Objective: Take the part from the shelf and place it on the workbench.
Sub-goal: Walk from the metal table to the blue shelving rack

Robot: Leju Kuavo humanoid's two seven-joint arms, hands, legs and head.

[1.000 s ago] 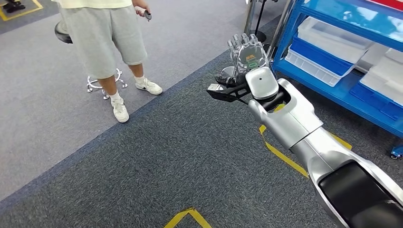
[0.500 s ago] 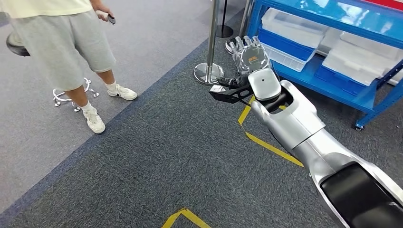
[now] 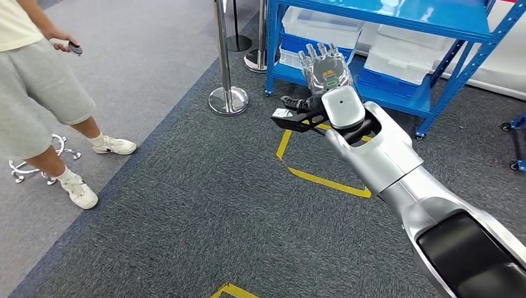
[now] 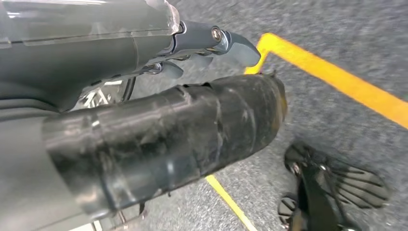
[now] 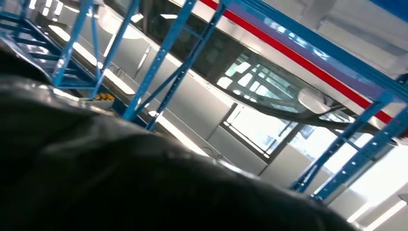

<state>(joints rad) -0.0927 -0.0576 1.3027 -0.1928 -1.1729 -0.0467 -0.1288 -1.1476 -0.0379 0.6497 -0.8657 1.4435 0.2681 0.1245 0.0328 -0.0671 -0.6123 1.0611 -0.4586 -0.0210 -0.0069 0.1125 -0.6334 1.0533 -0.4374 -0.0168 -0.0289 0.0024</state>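
Note:
A blue metal shelf (image 3: 378,13) stands ahead at the top of the head view, with white bins (image 3: 320,26) and blue trays (image 3: 397,84) on its lower level. I cannot make out the part itself among them. My right hand (image 3: 324,67) is raised in front of the shelf with its back toward me, fingers pointing up and spread, nothing in it. In the right wrist view a dark blurred mass of that hand (image 5: 120,178) lies before blue shelf posts (image 5: 161,55). My left hand (image 4: 144,96) hangs over the carpet, its thumb and fingers apart with nothing between them.
A person in grey shorts (image 3: 37,93) stands at the left holding a small dark device. Chrome stanchion posts (image 3: 227,98) stand left of the shelf. Yellow tape lines (image 3: 322,180) mark the dark carpet, and a stool base (image 3: 31,166) sits near the person.
The whole view has swung: the shelf has come from the right edge to the top centre and the person has slid left. My right arm keeps the same raised pose.

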